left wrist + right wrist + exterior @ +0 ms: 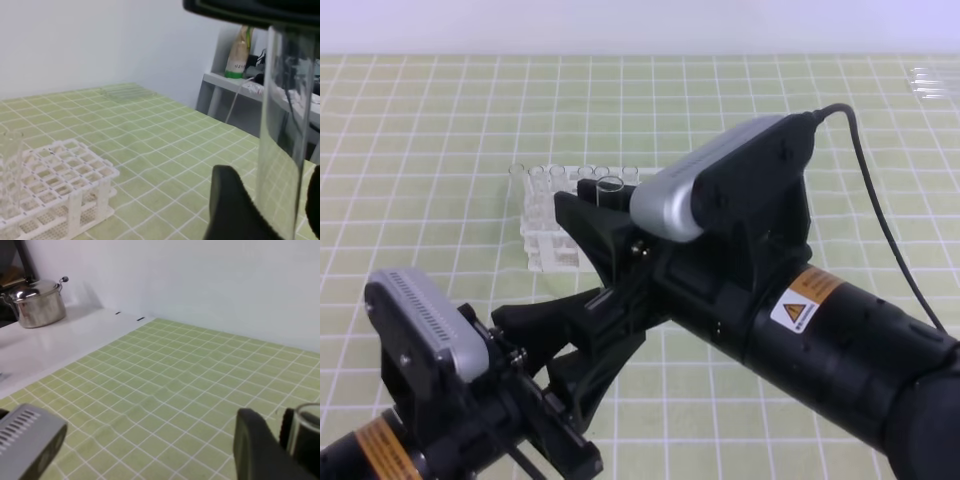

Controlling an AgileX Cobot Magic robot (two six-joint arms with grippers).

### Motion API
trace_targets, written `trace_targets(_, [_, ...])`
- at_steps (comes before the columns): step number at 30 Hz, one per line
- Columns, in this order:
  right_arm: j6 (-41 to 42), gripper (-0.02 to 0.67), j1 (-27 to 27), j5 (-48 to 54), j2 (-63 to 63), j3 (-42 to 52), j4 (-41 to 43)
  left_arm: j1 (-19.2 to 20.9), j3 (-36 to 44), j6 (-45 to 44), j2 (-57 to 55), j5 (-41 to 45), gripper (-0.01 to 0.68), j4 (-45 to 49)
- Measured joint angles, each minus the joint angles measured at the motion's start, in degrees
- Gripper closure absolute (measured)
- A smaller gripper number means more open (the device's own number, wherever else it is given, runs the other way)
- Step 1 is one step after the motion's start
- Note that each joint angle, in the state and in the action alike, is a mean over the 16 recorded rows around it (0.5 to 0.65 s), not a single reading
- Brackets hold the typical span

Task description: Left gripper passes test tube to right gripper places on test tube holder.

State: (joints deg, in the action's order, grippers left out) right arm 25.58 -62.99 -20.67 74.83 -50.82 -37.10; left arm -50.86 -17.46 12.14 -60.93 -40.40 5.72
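— Fingers (595, 205) of the right gripper (603, 200) pinched the test tube (611, 187) upright in the air by the left gripper?
— Yes. Only the left wrist view showed the tube's full glass wall; the left gripper (582, 345) looked spread below.

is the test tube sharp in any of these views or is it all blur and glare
Exterior high: only the test tube rim shows, small and soft behind the right pincer. Left wrist: it fills the right side, close, blurred, with reflections down the glass. Right wrist: just a hazy rim at the corner.
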Motion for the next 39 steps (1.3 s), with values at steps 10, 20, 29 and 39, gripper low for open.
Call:
trace_targets(10, [7.4,0.641,0.0,0.3,-2.3,0.5,-6.0,0.0,0.0,-0.1,4.5,4.1,0.650,2.0])
trace_targets(20, [16.4,0.641,0.0,1.1,-6.0,2.3,-15.2,0.0,0.0,-0.1,19.7,20.6,0.667,3.8])
trace_targets(29, [17.7,0.641,0.0,1.9,-7.5,2.9,-16.9,0.0,0.0,-0.1,37.9,40.7,0.673,3.7])
trace_targets(39, [17.7,0.641,0.0,2.2,-7.5,2.9,-16.9,0.0,2.4,0.8,51.7,54.1,0.673,3.2])
